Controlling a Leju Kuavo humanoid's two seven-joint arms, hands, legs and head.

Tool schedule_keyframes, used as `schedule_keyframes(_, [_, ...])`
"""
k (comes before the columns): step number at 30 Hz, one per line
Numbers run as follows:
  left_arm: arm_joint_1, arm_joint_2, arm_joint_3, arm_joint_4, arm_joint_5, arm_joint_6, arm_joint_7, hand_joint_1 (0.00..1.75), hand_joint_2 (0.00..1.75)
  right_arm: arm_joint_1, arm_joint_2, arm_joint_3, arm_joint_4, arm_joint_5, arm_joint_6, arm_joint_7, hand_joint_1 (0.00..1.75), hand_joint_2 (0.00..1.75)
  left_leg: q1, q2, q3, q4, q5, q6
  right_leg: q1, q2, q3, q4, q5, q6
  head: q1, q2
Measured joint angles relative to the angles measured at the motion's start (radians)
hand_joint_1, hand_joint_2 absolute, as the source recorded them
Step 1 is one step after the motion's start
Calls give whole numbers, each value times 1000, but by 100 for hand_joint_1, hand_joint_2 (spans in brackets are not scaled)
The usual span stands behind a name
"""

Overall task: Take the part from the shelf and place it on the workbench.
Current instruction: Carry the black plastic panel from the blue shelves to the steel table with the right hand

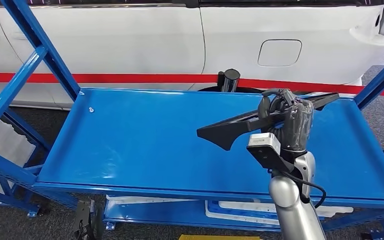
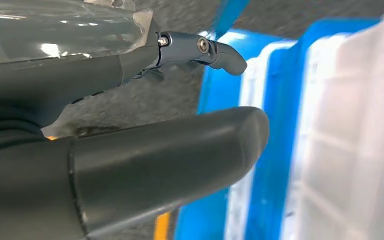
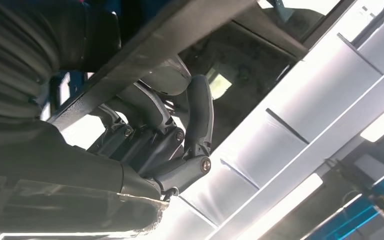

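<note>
well, i can read no brand, label or writing anywhere; the small camera block [image 1: 264, 146] on my right wrist has a dark mark on its face, too small to make out.

the right robot hand [image 1: 286, 116] is up over the blue shelf [image 1: 145, 145], fingers [image 3: 200, 120] curled round the long black part [image 1: 240, 125], so it has a firm hold of it. the part runs aslant through the grip: its broad forked end sticks out to the left of the robot hand and a little nearer me, its thin end reaches out behind and to the right of it, toward the shelf's far right corner. from the head view i cannot tell whether the part touches the shelf surface or hangs just above it.

the left robot hand [image 2: 130, 150] is near blue and white trays [image 2: 330, 150], thumb and one finger apart, nothing between them.

edges: the shelf's raised front lip lies between me and the right robot hand, the right lip just beyond it. blue slanted frame posts [image 1: 40, 50] stand well to the left and another to the far right. left of the robot hand the shelf surface is bare blue. behind the shelf a white car body [image 1: 130, 40] with a red stripe, and a dark cylinder [image 1: 228, 80] just past the far edge.
</note>
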Motion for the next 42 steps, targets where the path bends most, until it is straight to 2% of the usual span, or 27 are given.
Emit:
schedule_keyframes(2, [9, 5, 0, 0, -2, 3, 28, 0, 0, -12, -2, -1, 6, 1, -8, -1, 175, 175, 2, 0, -8, 7, -5, -11, -7, 1, -10, -2, 7, -12, -1, 0])
schedule_keyframes(3, [14, 8, 1, 1, -2, 3, 32, 0, 0, -22, -3, -1, 9, 1, -10, -2, 175, 175, 5, 0, -17, 24, -23, -17, -11, 1, -15, -3, 13, -22, -1, 0])
schedule_keyframes(6, [28, 15, 2, 3, -2, -2, 34, 0, 0, -48, -7, -3, 20, 1, -12, -1, 175, 175, 15, 0, -82, 185, -137, -37, -13, -2, -39, -4, 31, -49, -2, 0])
schedule_keyframes(7, [30, 17, 3, 4, -2, -5, 34, 0, 0, -56, -8, -3, 25, 1, -12, -1, 175, 175, 19, 0, -103, 245, -165, -42, -12, -3, -49, -3, 37, -52, -2, 0])
schedule_keyframes(8, [33, 18, 4, 4, -1, -7, 32, 0, 0, -62, -8, -3, 32, 1, -12, -1, 175, 175, 24, 0, -111, 281, -174, -45, -11, -4, -57, -3, 44, -52, -2, 0])
schedule_keyframes(9, [34, 20, 5, 5, -1, -10, 31, 0, 0, -69, -9, -3, 38, 1, -12, -1, 175, 175, 28, 1, -101, 281, -163, -48, -10, -5, -65, -3, 50, -50, -2, 0])
schedule_keyframes(10, [34, 20, 6, 5, -1, -11, 29, 0, 0, -76, -9, -3, 44, 1, -12, -1, 175, 175, 32, 1, -71, 245, -138, -49, -11, -5, -72, -2, 56, -47, -2, 0])
schedule_keyframes(12, [31, 21, 8, 5, -1, -11, 27, 0, 0, -91, -9, -3, 55, 1, -12, -1, 175, 175, 38, 1, 23, 109, -90, -51, -10, -5, -82, -1, 68, -37, -2, 0])
schedule_keyframes(14, [27, 21, 9, 5, -1, -11, 23, 0, 0, -104, -8, -3, 64, 2, -12, -2, 175, 175, 34, -3, 79, 14, -78, -48, -8, -6, -89, -2, 81, -22, 0, 0])
schedule_keyframes(16, [26, 21, 11, 5, -1, -9, 19, 0, 0, -113, -6, -2, 73, 2, -12, -5, 175, 175, 25, -6, 75, -2, -72, -35, -9, -6, -93, -8, 98, -3, 2, 0])
schedule_keyframes(18, [26, 23, 13, 5, 0, -7, 14, 0, 0, -119, -6, -1, 85, -2, -13, -11, 175, 175, 22, -2, 60, -7, -52, -15, -11, -7, -107, 1, 89, 4, 3, 0])
schedule_keyframes(20, [26, 24, 15, 5, 3, -3, 6, 0, 0, -130, -7, 0, 100, -18, -13, -24, 175, 175, 21, 1, 38, -11, -28, 4, -11, -8, -143, 80, 19, -11, 5, 0])
schedule_keyframes(22, [27, 26, 19, 5, 4, 1, -4, 0, 0, -143, -8, 1, 118, -43, -15, -40, 175, 175, 16, 2, 8, -10, -5, 13, -6, -7, -180, 217, -60, -23, 7, 0])
schedule_keyframes(24, [28, 28, 23, 5, 4, 3, -12, 0, 0, -148, -9, 2, 133, -62, -18, -52, 175, 175, 10, 2, -20, -9, 15, 16, -2, -7, -178, 292, -75, -17, 7, 0])
schedule_keyframes(25, [29, 29, 25, 5, 3, 4, -15, 0, 0, -149, -9, 2, 139, -69, -22, -57, 175, 175, 7, 2, -33, -9, 24, 16, 1, -7, -150, 275, -59, -11, 7, 0])
schedule_keyframes(27, [29, 31, 27, 5, 2, 8, -19, 0, 0, -151, -8, 3, 147, -78, -30, -66, 175, 175, 3, 0, -53, -6, 41, 13, 8, -7, -52, 157, -31, -11, 7, 0])
schedule_keyframes(28, [29, 31, 28, 5, 0, 9, -20, 0, 0, -150, -8, 4, 149, -83, -35, -69, 175, 175, 1, 0, -60, -4, 50, 10, 15, -7, 5, 78, -32, -16, 6, 0])
schedule_keyframes(30, [28, 31, 30, 5, -3, 12, -23, 0, 0, -136, -8, 5, 144, -93, -47, -74, 175, 175, 0, 0, -67, -4, 67, 1, 26, -7, 67, -17, -48, -27, 6, 0])
schedule_keyframes(32, [28, 33, 30, 5, -5, 14, -25, 0, 0, -107, -8, 5, 133, -104, -56, -80, 175, 175, 0, -1, -73, -5, 79, -9, 21, -8, 68, -37, -43, -37, 7, 0])
schedule_keyframes(33, [29, 34, 31, 5, -6, 14, -26, 0, 0, -96, -7, 5, 129, -107, -57, -83, 175, 175, 1, -1, -79, 2, 67, -15, 15, -8, 62, -39, -34, -45, 7, 0])
schedule_keyframes(34, [29, 36, 31, 5, -6, 14, -26, 0, 0, -88, -6, 5, 125, -109, -58, -84, 175, 175, 3, -1, -89, 26, 38, -22, 8, -9, 54, -40, -24, -55, 6, 0])
schedule_keyframes(36, [29, 37, 31, 5, -7, 15, -26, 0, 0, -79, -4, 4, 119, -110, -60, -86, 175, 175, 12, -1, -122, 134, -58, -36, 4, -9, 32, -40, -3, -67, 4, 0])
schedule_keyframes(37, [29, 38, 31, 5, -7, 15, -26, 0, 0, -75, -4, 4, 116, -110, -61, -87, 175, 175, 17, -1, -137, 200, -97, -42, 4, -9, 20, -38, 6, -68, 4, 0])
schedule_keyframes(38, [29, 38, 31, 5, -7, 15, -26, 0, 0, -70, -4, 4, 114, -110, -62, -87, 175, 175, 23, 0, -145, 254, -114, -48, 4, -10, 6, -35, 16, -67, 4, 0])
schedule_keyframes(39, [29, 39, 31, 5, -7, 16, -27, 0, 0, -67, -3, 4, 112, -110, -62, -87, 175, 175, 29, 0, -140, 279, -108, -54, 3, -10, -7, -31, 23, -63, 3, 0])
schedule_keyframes(40, [29, 39, 32, 5, -7, 17, -28, 0, 0, -65, -3, 4, 112, -110, -62, -87, 175, 175, 35, 1, -117, 268, -84, -59, 2, -10, -20, -25, 30, -59, 3, 0])
schedule_keyframes(42, [25, 40, 33, 5, -6, 23, -32, 0, 0, -63, -2, 3, 108, -110, -62, -88, 175, 175, 45, 1, -29, 164, -47, -67, -1, -10, -46, -9, 41, -49, 3, 0])
